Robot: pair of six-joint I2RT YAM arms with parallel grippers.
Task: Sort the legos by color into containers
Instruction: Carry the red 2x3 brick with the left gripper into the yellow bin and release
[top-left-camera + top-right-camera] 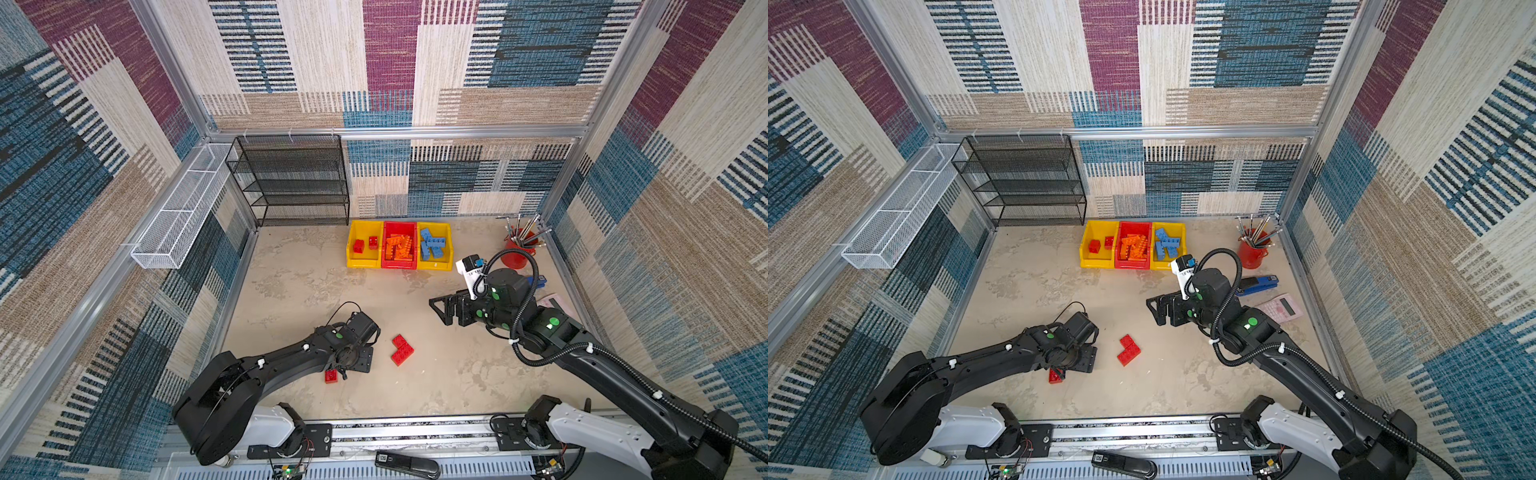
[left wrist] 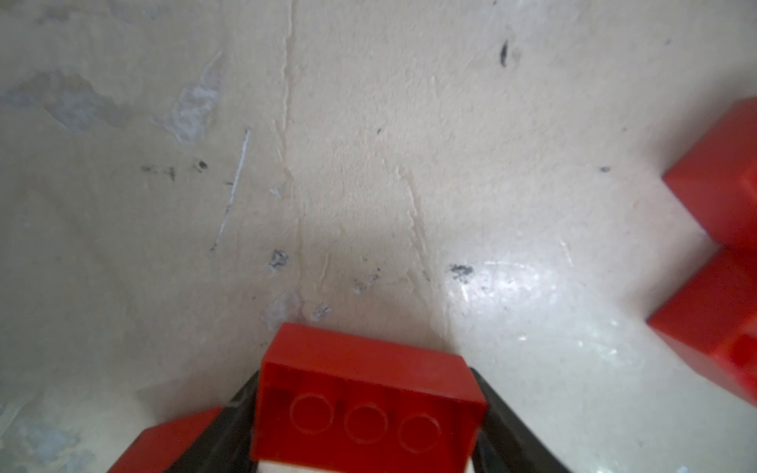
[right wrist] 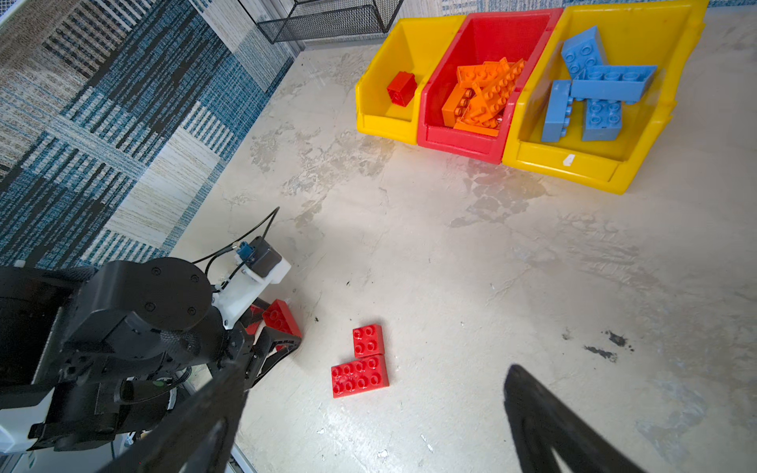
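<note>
My left gripper (image 1: 334,372) (image 2: 365,374) is low over the table's front left, shut on a red lego (image 2: 368,405) whose hollow underside faces the wrist camera. Another red piece (image 2: 164,446) lies against one finger. Two more red legos (image 1: 401,350) (image 3: 359,375) lie touching mid-table. My right gripper (image 1: 436,307) (image 3: 377,368) hovers open and empty, right of centre. The containers stand at the back: a yellow bin (image 1: 363,264) with two red legos, a red bin (image 1: 399,264) with orange ones, and a yellow bin (image 1: 434,266) with blue ones.
A red cup of metal tools (image 1: 517,257) stands back right, with a blue stapler (image 1: 1258,284) and pink calculator (image 1: 1281,307) by the right wall. A black wire rack (image 1: 291,183) and white wire basket (image 1: 178,216) line the back left.
</note>
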